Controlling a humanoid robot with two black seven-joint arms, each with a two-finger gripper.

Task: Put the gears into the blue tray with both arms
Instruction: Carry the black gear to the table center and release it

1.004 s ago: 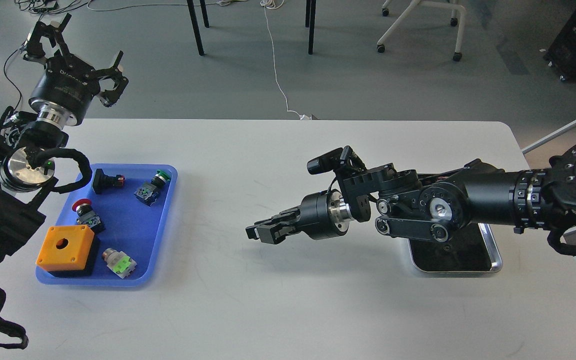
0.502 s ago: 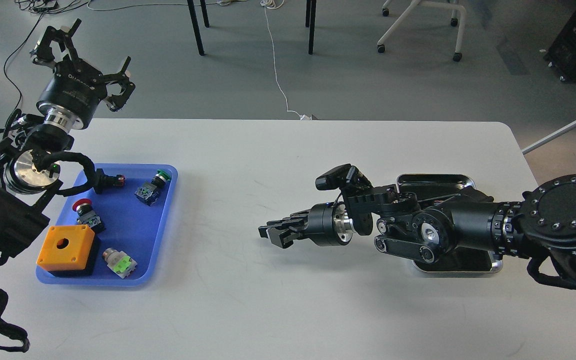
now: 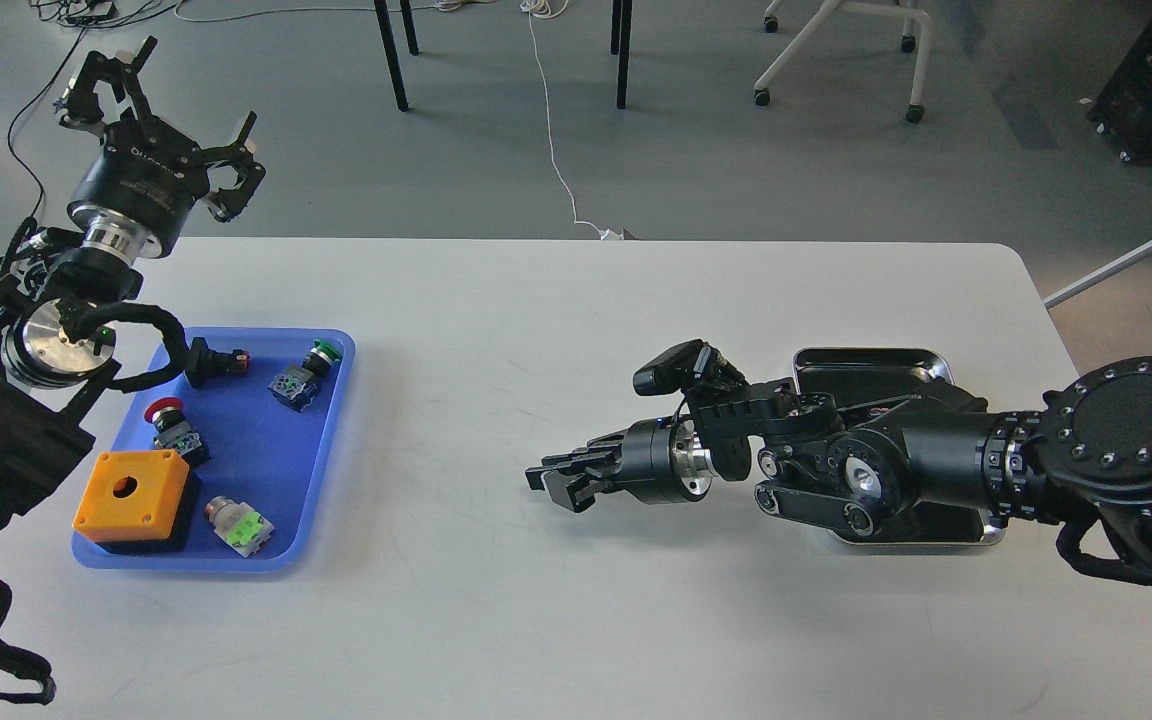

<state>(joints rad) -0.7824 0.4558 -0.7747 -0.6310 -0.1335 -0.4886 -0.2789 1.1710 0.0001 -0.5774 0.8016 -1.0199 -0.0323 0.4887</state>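
Note:
The blue tray (image 3: pixel 332 430) lies at the table's left and holds push-button parts. No gears show anywhere; they are hidden or too small to make out. My left gripper (image 3: pixel 151 95) is raised past the table's far left corner, above and behind the tray, open with its fingers spread and nothing in them. My right gripper (image 3: pixel 558 482) hangs low over the bare table middle, pointing left toward the tray and well apart from it. Its fingers are drawn together, and I cannot see anything between them.
In the blue tray sit an orange box (image 3: pixel 131 492), a red-capped button (image 3: pixel 166 412), a green-capped button (image 3: pixel 322 352), a black switch (image 3: pixel 208 360) and a green-and-white switch (image 3: pixel 239 528). A steel tray (image 3: pixel 871 365) lies under my right forearm. Chair and table legs stand beyond the far edge.
My right arm has dropped lower and drawn back to the right, uncovering the steel tray's far end. The left gripper sank a little and stayed open.

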